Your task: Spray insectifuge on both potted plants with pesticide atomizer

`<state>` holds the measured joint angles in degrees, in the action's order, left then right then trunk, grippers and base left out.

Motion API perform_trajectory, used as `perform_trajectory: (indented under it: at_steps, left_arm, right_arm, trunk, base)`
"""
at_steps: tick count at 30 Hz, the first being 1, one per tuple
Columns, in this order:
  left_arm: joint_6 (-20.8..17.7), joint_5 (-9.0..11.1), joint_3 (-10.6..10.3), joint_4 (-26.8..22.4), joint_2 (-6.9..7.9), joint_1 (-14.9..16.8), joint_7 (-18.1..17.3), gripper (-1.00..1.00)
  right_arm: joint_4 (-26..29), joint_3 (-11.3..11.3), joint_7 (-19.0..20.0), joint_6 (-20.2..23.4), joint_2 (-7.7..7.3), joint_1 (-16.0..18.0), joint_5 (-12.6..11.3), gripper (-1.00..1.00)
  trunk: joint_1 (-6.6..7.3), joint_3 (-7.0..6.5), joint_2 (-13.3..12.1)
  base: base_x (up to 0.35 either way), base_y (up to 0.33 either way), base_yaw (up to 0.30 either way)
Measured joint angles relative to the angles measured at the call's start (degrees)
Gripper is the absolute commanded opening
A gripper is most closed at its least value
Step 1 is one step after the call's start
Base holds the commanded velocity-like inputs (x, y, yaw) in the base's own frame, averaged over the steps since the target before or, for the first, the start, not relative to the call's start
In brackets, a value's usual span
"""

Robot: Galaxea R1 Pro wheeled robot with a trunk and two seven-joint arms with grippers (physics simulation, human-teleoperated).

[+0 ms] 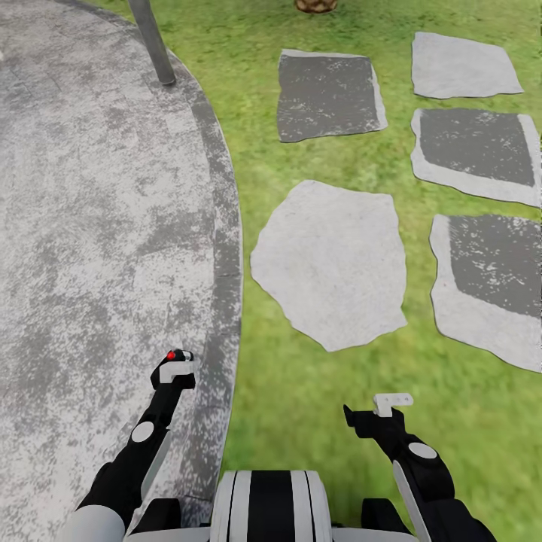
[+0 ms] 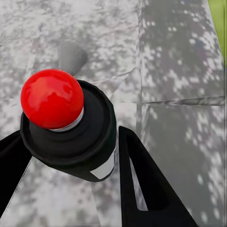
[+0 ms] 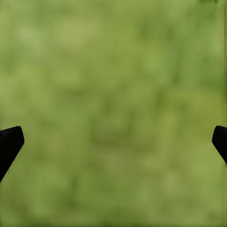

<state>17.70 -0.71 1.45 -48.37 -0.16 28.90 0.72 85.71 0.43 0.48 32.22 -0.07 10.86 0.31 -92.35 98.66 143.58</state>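
Note:
My left gripper [image 1: 177, 366] is shut on the pesticide atomizer [image 2: 71, 142], a dark bottle with a round red top [image 2: 52, 98] and a white label patch. It is held low over the curved edge of the grey paved patio [image 1: 98, 226]. The atomizer's red top [image 1: 172, 354] also shows above the left fingers in the head view. My right gripper [image 1: 376, 412] hangs open over the garden lawn [image 1: 316, 391], its two black fingertips [image 3: 9, 144] wide apart with only blurred grass between them. The potted plants are out of view.
Grey and white stepping stones [image 1: 329, 263] lie on the grass ahead and to the right. A grey slanted pole [image 1: 154, 45] stands at the patio's far edge. A brown trunk base [image 1: 316, 4] shows at the top of the lawn.

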Motion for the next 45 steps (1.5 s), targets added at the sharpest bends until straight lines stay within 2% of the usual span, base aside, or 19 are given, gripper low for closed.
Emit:
perform_trajectory:
  at_steps: [12, 36, 39, 43, 45]
  left_arm:
    - [0.0, 0.0, 0.0, 0.0, 0.00, 0.0, 0.0, -1.00]
    - [-1.4, 0.5, 0.2, -0.1, -0.06, 0.0, 0.2, -1.00]
    - [-4.8, 0.5, 0.3, -0.3, -0.02, -0.1, 0.1, -1.00]
    - [-15.5, 0.5, 0.3, -0.7, 0.00, -0.2, 0.1, -1.00]
    - [-17.6, 0.3, 0.2, -0.7, 0.00, -0.2, 0.1, -1.00]
  right_arm:
    - [0.0, 0.0, 0.0, 0.0, -0.01, 0.0, 0.0, 1.00]
    - [-0.2, -0.3, 0.1, 0.2, -0.06, -0.6, -0.7, 1.00]
    - [-0.1, -0.3, 0.1, 0.2, -0.07, -0.6, -0.6, 1.00]
    - [-0.1, -0.3, 0.0, 0.2, -0.08, -0.6, -0.5, 1.00]
    - [-0.1, -0.3, 0.0, 0.2, -0.08, -0.6, -0.5, 1.00]
  trunk:
    - [0.02, -0.23, 0.0]
    - [0.64, -5.54, -0.3]
    - [1.10, -6.12, -1.1]
    - [1.98, -6.84, -2.7]
    - [2.42, -7.20, -3.5]
  base:
    - [0.000, 0.000, 0.000]
    - [0.000, 0.000, 0.000]
    - [0.000, 0.000, 0.000]
    - [0.000, 0.000, 0.000]
    - [0.000, 0.000, 0.000]
